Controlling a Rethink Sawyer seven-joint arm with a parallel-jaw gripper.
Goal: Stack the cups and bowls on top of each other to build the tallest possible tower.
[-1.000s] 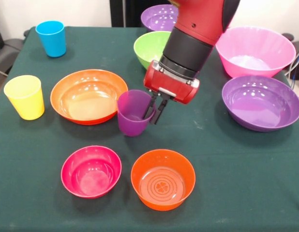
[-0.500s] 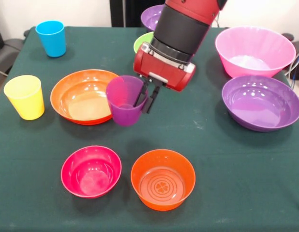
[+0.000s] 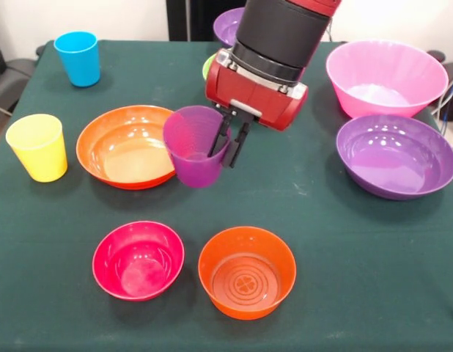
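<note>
My gripper (image 3: 228, 145) is shut on the right rim of the purple cup (image 3: 194, 148), one finger inside and one outside, holding it upright above the cloth. Just left of the cup sits the wide orange bowl (image 3: 127, 146). Below it stand the small red bowl (image 3: 138, 259) and the small orange bowl (image 3: 246, 272). The yellow cup (image 3: 38, 147) is at the left edge, the blue cup (image 3: 78, 58) at the back left. The arm hides most of the lime green bowl (image 3: 208, 67) and one purple bowl (image 3: 228, 26). The big pink bowl (image 3: 385, 76) and another purple bowl (image 3: 395, 155) sit right.
A dark green cloth (image 3: 336, 242) covers the table, whose edges run along the left and right of the view. A dark chair (image 3: 10, 77) stands off the table's left corner. Cables (image 3: 450, 95) hang past the right edge.
The gripper has lifted the purple cup off the cloth and carried it left and up, toward the wide orange bowl; in the last half second it rose slightly and the cup straightened.
</note>
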